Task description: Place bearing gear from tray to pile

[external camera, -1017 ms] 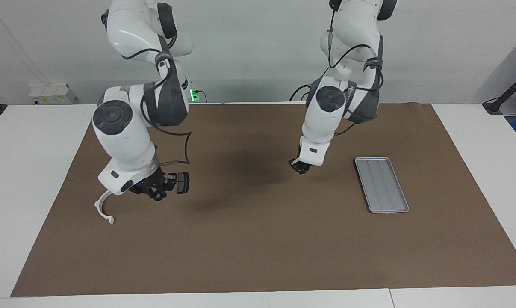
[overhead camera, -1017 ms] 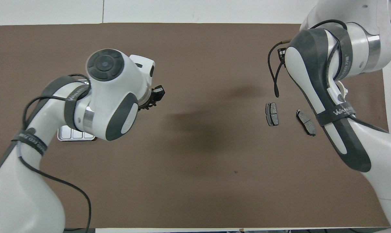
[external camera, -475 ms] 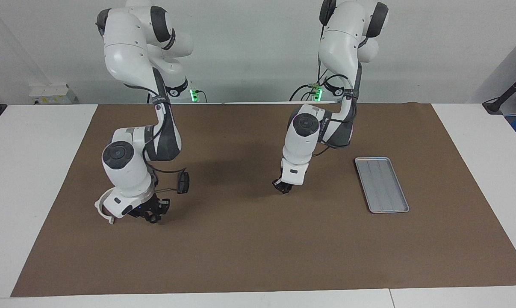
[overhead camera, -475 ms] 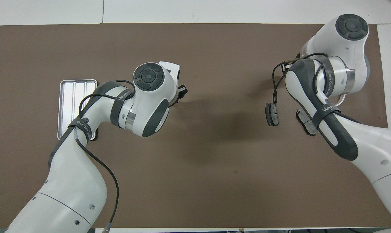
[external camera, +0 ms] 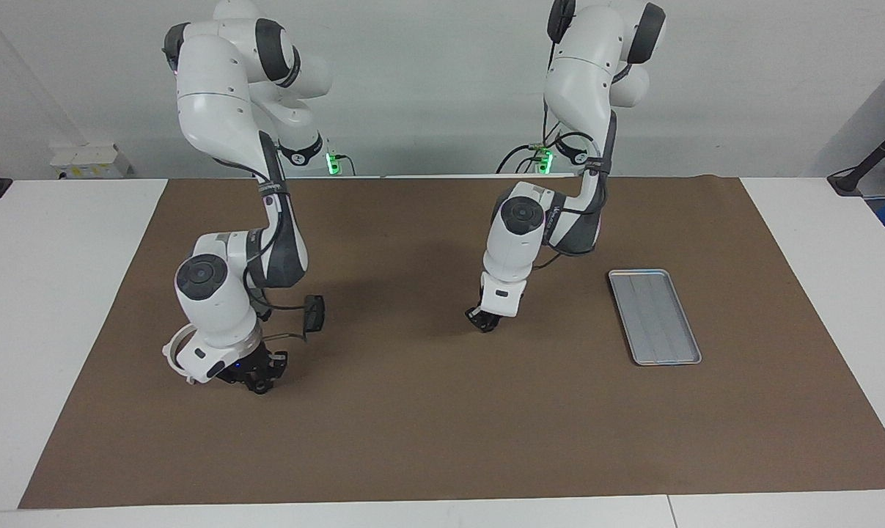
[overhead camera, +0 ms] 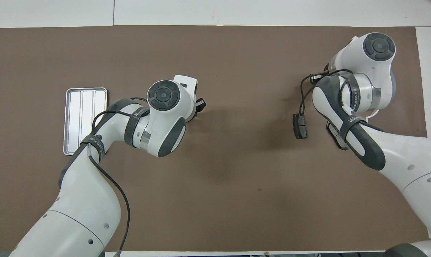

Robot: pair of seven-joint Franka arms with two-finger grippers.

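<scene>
The tray (external camera: 655, 316) lies bare toward the left arm's end of the brown mat (external camera: 442, 411). We see the left gripper (external camera: 484, 321) low over the mat's middle and the right gripper (external camera: 255, 370) beside the pile (overhead camera: 301, 126); the right one is open, but the left one's finger state we cannot tell.

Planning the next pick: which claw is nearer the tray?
Left. The left claw is low over the mat beside the tray; the right claw is down at the pile, at the right arm's end.
</scene>
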